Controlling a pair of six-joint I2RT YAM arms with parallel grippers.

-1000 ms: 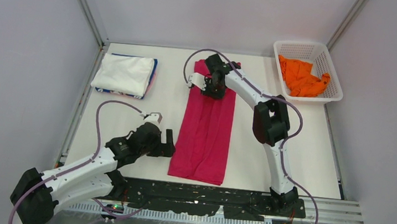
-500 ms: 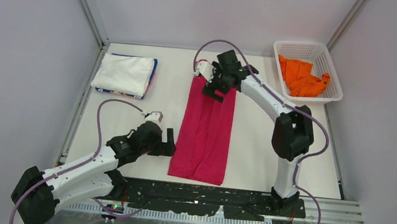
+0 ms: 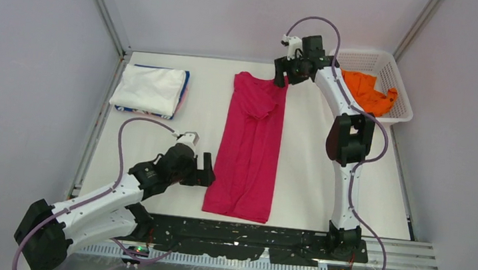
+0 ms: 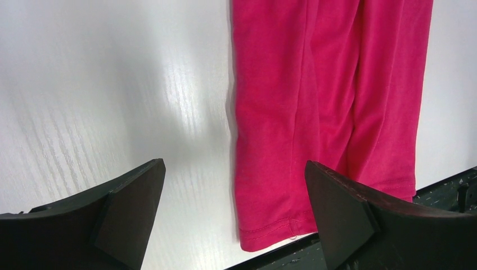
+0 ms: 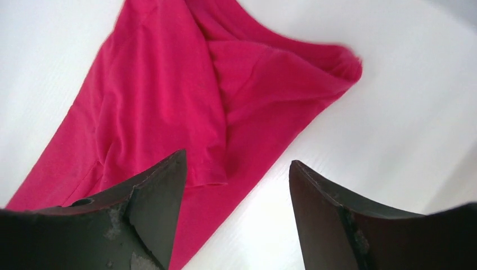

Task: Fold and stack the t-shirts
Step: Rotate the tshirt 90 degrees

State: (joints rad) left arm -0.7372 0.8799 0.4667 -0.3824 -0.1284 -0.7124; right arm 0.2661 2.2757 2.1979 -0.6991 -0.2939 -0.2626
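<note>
A magenta-pink t-shirt [image 3: 248, 149] lies on the table as a long narrow strip, sides folded in, collar at the far end. My left gripper [image 3: 206, 170] is open and empty, hovering just left of the shirt's near hem; the hem corner [image 4: 275, 225] shows between its fingers [image 4: 129, 202]. My right gripper [image 3: 281, 79] is open and empty, raised above the shirt's far right corner; the folded sleeve [image 5: 208, 140] shows below. A white t-shirt [image 3: 149, 88] tops a folded stack with blue and pink edges at the far left. An orange t-shirt [image 3: 363, 92] lies crumpled in the basket.
A white lattice basket [image 3: 396, 78] stands at the table's far right corner. Grey walls enclose the table on three sides. The black mounting rail [image 3: 245, 239] runs along the near edge, right below the shirt's hem.
My right gripper has lifted off the shirt's collar end and swung up and to the right, towards the basket. The left gripper has shifted slightly right. The shirt's far end now lies uncovered.
</note>
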